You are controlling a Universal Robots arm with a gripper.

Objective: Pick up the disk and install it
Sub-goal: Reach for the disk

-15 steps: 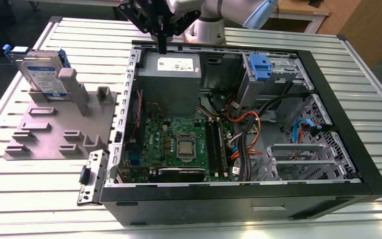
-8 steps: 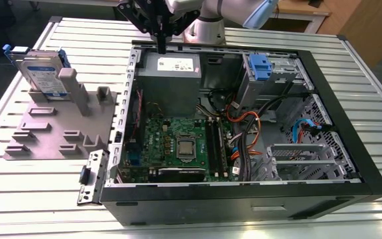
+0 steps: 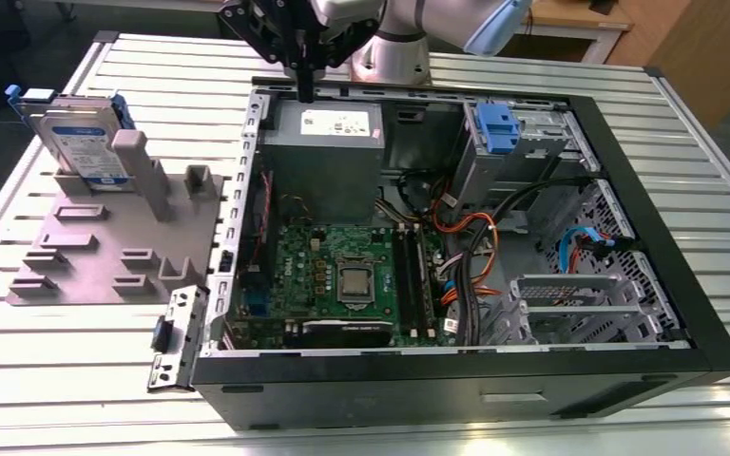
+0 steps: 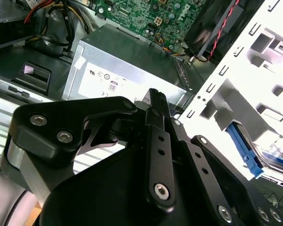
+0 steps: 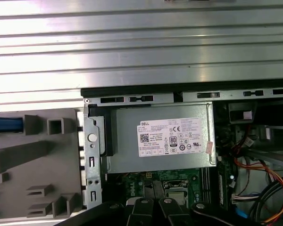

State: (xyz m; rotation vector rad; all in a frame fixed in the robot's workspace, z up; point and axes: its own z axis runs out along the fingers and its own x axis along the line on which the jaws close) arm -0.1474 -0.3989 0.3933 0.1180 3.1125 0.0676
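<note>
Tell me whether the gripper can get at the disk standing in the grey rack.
Probably yes. The disk stands upright in the grey rack outside the computer case, with nothing over its top edge. The gripper hangs above the case's rim, with open air between it and the disk.

An open computer case [image 3: 467, 385] sits on the slatted metal table [image 3: 682, 123]. Inside it, a grey power supply [image 3: 327, 142] adjoins the green motherboard [image 3: 339, 275], with orange cables [image 3: 460, 228] nearby. A grey fixture [image 3: 111, 256] stands just outside the case, on the exterior view's left.
</note>
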